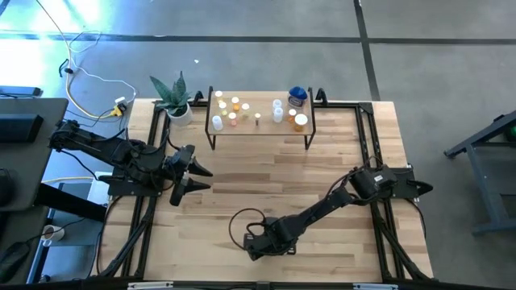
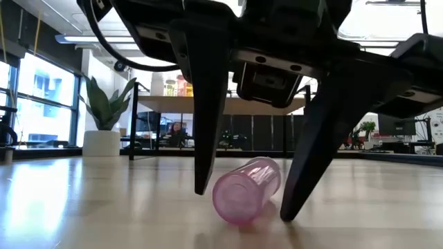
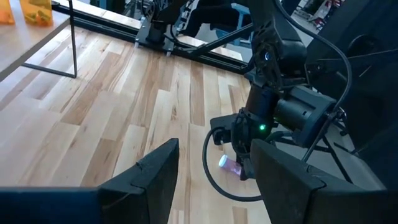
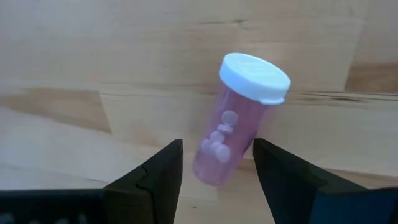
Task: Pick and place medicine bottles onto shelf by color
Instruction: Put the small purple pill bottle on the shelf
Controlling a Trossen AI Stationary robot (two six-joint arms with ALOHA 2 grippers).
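Right gripper (image 2: 242,200) jaws open, straddling lying pink bottle (image 2: 247,190), left gripper (image 1: 196,178) jaws open

I see a pink bottle (image 4: 233,127) (white cap, pills inside) lying sideways on the surface; other bottles (image 1: 256,110) stand on the shelf (image 1: 260,127).

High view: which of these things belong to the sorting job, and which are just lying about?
Job:
- pink bottle, lying between the open right gripper fingers
- bottles on the shelf

Lying about:
- potted plant
- left gripper, waiting at the table's left
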